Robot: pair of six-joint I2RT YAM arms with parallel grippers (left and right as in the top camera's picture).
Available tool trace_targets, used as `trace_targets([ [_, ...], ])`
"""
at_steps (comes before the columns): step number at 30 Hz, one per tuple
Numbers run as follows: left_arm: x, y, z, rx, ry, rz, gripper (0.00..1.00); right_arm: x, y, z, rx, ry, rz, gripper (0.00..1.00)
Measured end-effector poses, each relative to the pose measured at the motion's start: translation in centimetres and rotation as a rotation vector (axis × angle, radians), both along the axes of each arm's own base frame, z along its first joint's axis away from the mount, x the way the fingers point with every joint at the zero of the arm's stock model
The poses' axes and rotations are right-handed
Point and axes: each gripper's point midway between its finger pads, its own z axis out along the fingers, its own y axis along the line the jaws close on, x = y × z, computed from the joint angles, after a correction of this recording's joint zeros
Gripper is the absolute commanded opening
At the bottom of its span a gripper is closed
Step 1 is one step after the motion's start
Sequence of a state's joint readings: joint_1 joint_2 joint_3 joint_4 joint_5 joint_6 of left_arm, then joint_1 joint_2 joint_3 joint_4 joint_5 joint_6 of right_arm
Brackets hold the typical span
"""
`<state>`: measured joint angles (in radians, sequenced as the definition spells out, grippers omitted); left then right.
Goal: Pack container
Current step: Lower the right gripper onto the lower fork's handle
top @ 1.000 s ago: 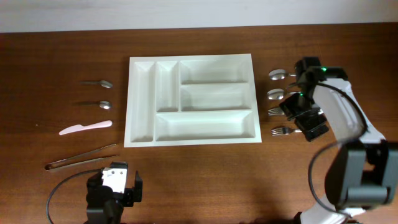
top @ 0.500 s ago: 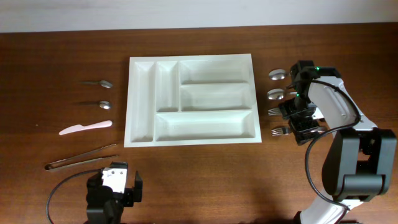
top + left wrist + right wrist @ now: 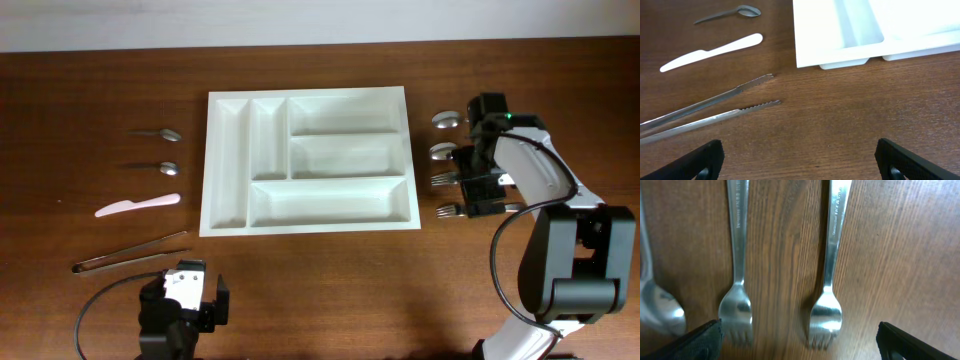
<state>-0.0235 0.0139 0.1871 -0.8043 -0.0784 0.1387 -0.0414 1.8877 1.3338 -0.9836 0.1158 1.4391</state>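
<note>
The container (image 3: 308,160) is a large white cutlery tray in the middle of the table, with nothing in its compartments; its near corner shows in the left wrist view (image 3: 840,50). My right gripper (image 3: 470,195) is open, low over two forks (image 3: 447,180) (image 3: 452,211) right of the tray. In the right wrist view both forks (image 3: 737,300) (image 3: 829,305) lie between the open fingertips (image 3: 800,340), with a spoon (image 3: 660,305) at the left edge. My left gripper (image 3: 185,300) is open and empty at the front left (image 3: 799,160).
Left of the tray lie two spoons (image 3: 158,133) (image 3: 160,167), a pale pink knife (image 3: 138,205) and metal tongs (image 3: 130,252). Two more spoons (image 3: 445,121) (image 3: 443,151) lie right of the tray. The tongs (image 3: 705,112) and knife (image 3: 710,51) show in the left wrist view.
My right gripper has turned and moved lower over the two forks, shifting slightly left. The left arm has not moved.
</note>
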Motion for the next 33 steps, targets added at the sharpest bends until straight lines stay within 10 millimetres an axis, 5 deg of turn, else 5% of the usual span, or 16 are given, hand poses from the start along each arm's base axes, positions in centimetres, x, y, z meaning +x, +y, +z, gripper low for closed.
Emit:
trace_targets([
  [11,0.0,0.0,0.0,0.000,0.000,0.000,0.99,-4.5,-0.4,-4.1,0.006,0.113,-0.017,0.99],
  [23,0.0,0.0,0.0,0.000,0.000,0.000,0.99,-4.9,-6.6,-4.1,0.003,0.088,-0.097,0.95],
  [33,0.0,0.0,0.0,0.000,0.000,0.000,0.99,-3.5,-5.9,-4.1,-0.012,0.050,0.033,0.95],
])
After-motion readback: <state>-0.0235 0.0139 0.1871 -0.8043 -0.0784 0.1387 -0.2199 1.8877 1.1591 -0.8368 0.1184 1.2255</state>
